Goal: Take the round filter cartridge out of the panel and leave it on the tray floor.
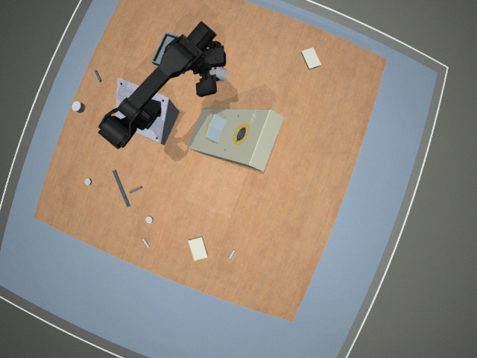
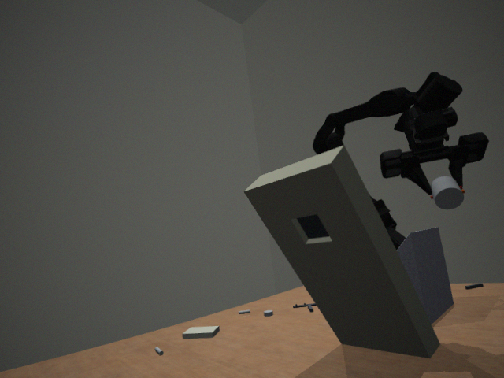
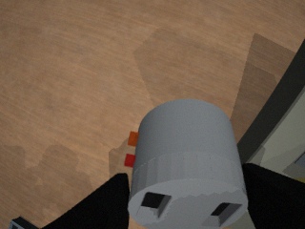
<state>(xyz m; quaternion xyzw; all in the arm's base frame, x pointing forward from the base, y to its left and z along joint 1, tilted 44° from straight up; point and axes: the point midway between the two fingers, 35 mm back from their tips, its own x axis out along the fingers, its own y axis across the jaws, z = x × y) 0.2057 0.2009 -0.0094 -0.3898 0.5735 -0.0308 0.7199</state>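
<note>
The filter cartridge [image 1: 220, 74] [image 2: 447, 195] [image 3: 186, 138] is a grey cylinder, out of the panel. Two slots show on its near face in the wrist view, and small orange and red tabs on its side. My gripper [image 1: 218, 74] [image 2: 446, 190] [image 3: 186, 179] is shut on it and holds it in the air, beside the panel. The service panel [image 1: 256, 129] [image 2: 350, 276] [image 3: 289, 131] is a tilted beige slab with a dark, empty round opening in a yellow ring [image 1: 235, 140]. The tray [image 1: 159, 48] is partly hidden under the arm; its corner shows at the wrist view's lower left.
A pale blue block [image 1: 216, 128] is on the panel face beside the opening. A speckled purple-grey block [image 1: 171, 119] [image 2: 427, 268] stands by the arm's base. Pale flat blocks [image 1: 311, 58] [image 1: 197, 248], dark bars [image 1: 121, 189] and small grey cylinders [image 1: 77, 106] lie on the table.
</note>
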